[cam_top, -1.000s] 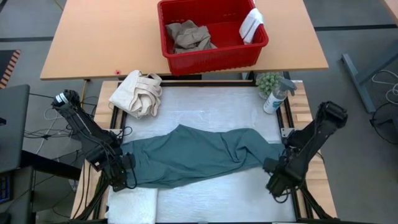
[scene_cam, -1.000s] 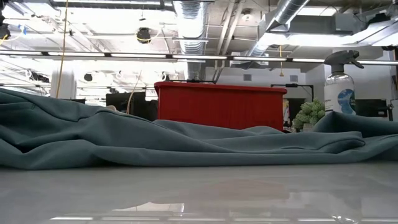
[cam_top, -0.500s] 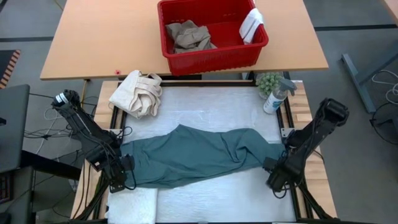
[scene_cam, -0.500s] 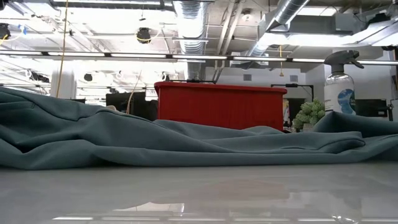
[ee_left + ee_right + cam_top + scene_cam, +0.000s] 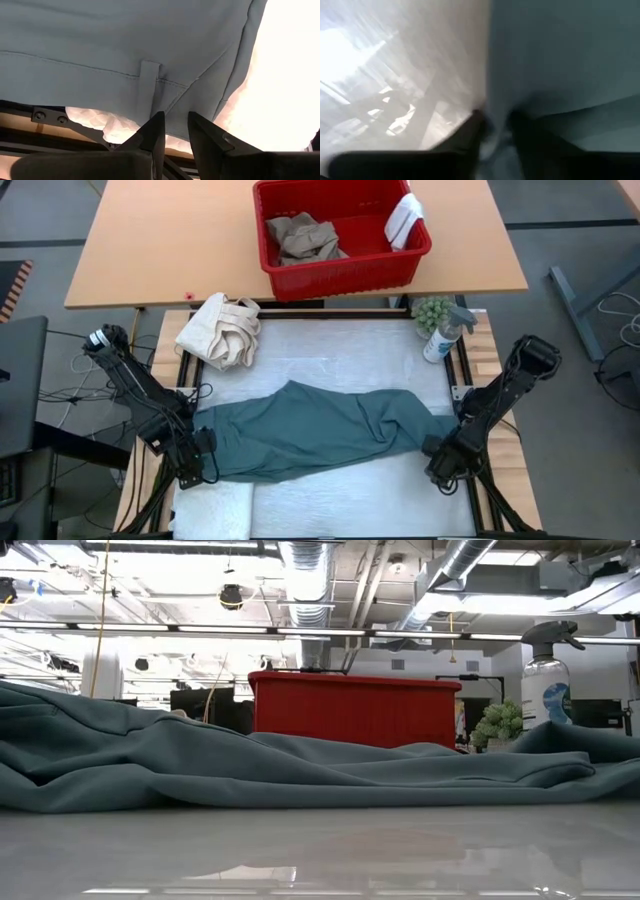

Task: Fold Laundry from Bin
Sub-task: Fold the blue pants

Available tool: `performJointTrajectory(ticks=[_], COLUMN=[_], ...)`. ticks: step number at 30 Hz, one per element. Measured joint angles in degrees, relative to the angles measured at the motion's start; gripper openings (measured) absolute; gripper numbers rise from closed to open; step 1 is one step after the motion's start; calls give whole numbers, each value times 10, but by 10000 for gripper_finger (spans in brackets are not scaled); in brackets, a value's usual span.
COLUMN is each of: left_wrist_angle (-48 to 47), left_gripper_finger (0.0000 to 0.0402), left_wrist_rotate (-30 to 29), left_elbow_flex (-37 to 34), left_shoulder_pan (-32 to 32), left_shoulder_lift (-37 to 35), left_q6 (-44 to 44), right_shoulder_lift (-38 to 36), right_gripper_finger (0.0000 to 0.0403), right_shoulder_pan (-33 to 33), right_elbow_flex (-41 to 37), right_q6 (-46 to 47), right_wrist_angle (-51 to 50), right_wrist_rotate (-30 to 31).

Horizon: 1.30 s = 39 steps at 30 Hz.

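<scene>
- Left pincer sits at the teal garment's left end; its fingers are parted at the hem by the belt loop.
- Garment lies stretched across the desk, between both arms. It is soft and limp, so expect sag; grip seams or hems, not mid-cloth.
- Right pincer is at the right end, narrowed on a fold of the garment.
- You have more laundry waiting in the red bin.
</scene>
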Motion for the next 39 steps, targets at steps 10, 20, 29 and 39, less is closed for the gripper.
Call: performJointTrajectory(ticks=[10, 20, 29, 39], left_wrist_angle=[2, -3, 150, 459], left_gripper_finger=[73, 24, 0, 0], left_wrist_rotate=[11, -275, -414, -211], left_elbow_flex=[0, 160, 196, 196], left_shoulder_pan=[0, 46, 245, 394], left_shoulder_lift=[0, -26, 2, 205], left_q6=[1, -32, 174, 394], right_shoulder_lift=[-57, -120, -131, -147], right_gripper_finger=[21, 21, 21, 21], right_shoulder_pan=[1, 0, 0, -8], right_elbow_flex=[81, 228, 322, 341], right_q6=[58, 92, 91, 228], right_wrist_angle=[-125, -346, -471, -471], right_wrist_rotate=[19, 110, 140, 295])
